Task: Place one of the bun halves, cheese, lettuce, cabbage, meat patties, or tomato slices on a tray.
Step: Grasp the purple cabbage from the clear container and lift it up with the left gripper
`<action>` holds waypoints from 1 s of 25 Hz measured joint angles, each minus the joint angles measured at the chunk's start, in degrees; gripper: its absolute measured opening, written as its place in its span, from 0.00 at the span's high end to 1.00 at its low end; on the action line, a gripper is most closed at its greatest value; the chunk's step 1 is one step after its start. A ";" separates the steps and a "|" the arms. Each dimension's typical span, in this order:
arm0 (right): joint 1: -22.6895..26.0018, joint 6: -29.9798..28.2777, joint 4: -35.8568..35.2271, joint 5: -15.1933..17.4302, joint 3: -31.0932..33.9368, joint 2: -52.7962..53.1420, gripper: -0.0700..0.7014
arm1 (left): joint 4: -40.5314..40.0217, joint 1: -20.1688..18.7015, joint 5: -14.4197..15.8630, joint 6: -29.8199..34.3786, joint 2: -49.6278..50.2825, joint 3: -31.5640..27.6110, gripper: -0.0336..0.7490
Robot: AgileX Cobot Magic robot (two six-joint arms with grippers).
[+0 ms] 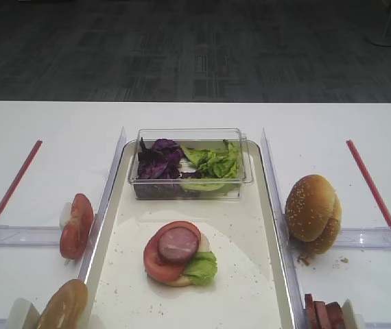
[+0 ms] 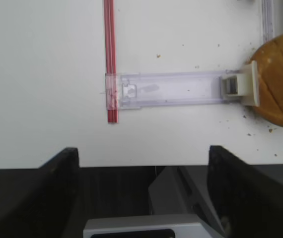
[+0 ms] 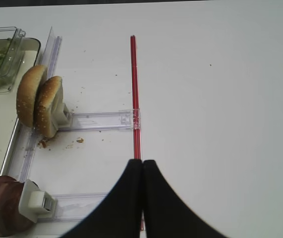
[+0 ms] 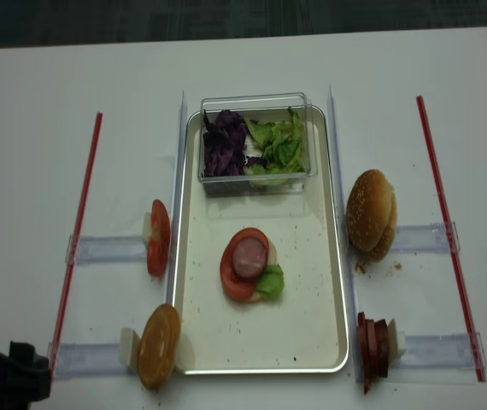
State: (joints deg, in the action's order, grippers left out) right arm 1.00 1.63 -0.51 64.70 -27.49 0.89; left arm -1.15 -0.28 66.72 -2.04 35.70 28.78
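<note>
1. Right gripper (image 3: 142, 171) sits low in the right wrist view, fingers partly open, nothing between them, hovering over the red strip (image 3: 135, 99) on the white table (image 3: 221, 99).
2. Left gripper (image 2: 141, 163) fingers are spread wide, nothing between them, over the table's near edge beside a clear holder rail (image 2: 166, 89).
3. Tray (image 1: 250, 274) runs down the centre. On it is a stack: tomato slice (image 1: 160, 262), meat patty (image 1: 178, 243) on top, lettuce (image 1: 200, 267) tucked at its right edge, and a pale layer beneath.
4. Clear box (image 1: 188, 164) at the tray's far end holds cabbage (image 1: 156, 161) on the left and green leaves on the right.
5. Left of the tray: upright tomato slices (image 1: 75, 226) and a bun half (image 1: 62, 306) nearer.
6. Right of the tray: seeded bun halves (image 1: 312, 214) upright, meat slices (image 1: 322, 314) nearer.
</note>
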 joint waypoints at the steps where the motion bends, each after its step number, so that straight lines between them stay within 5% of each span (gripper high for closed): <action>1: 0.00 0.00 0.00 0.00 0.00 0.00 0.44 | 0.00 0.00 0.15 0.00 0.89 0.00 0.33; 12: 0.00 0.00 0.00 0.00 0.00 0.00 0.44 | 0.00 0.00 -5.18 0.00 16.06 2.46 0.33; 25: 0.00 -0.11 0.00 0.00 0.00 0.00 0.44 | -2.35 0.00 -7.63 0.09 41.48 22.61 0.33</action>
State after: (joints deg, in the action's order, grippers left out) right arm 1.00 1.52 -0.51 64.70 -27.49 0.89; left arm -3.50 -0.28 59.09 -1.95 77.18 51.39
